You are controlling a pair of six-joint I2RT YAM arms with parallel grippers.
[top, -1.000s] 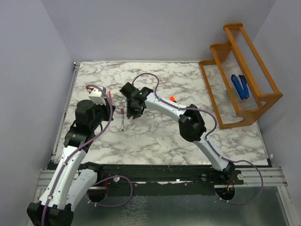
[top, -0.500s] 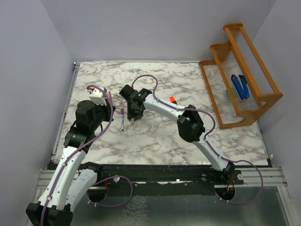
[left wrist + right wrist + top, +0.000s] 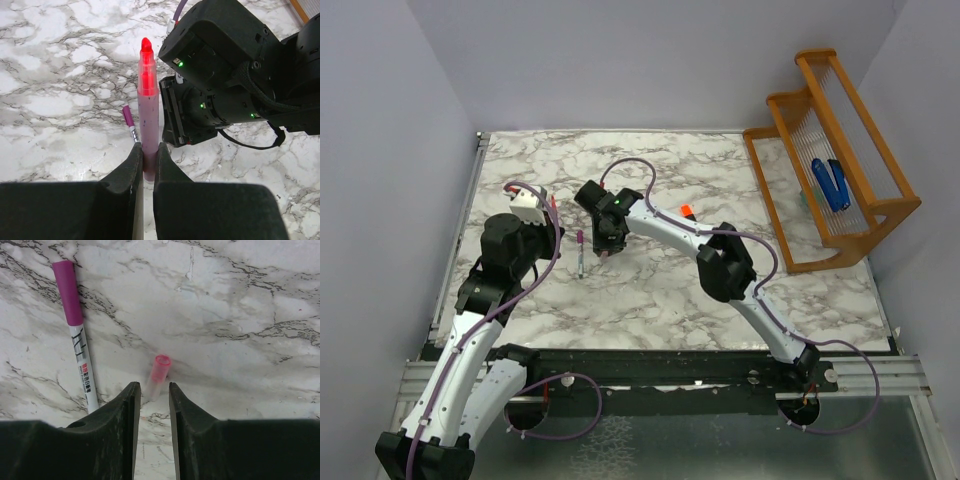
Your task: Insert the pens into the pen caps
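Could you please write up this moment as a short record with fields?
Left gripper: shut on a pink pen, red tip bare
Right gripper: open, a pink cap lying on the table at its fingertips
Nearby: white pen with magenta end, lying beside the cap
Orange cap: on the table, by the right arm

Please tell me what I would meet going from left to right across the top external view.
pink pen → whitish-grey pen lying on the table → right gripper → orange cap → orange wooden rack
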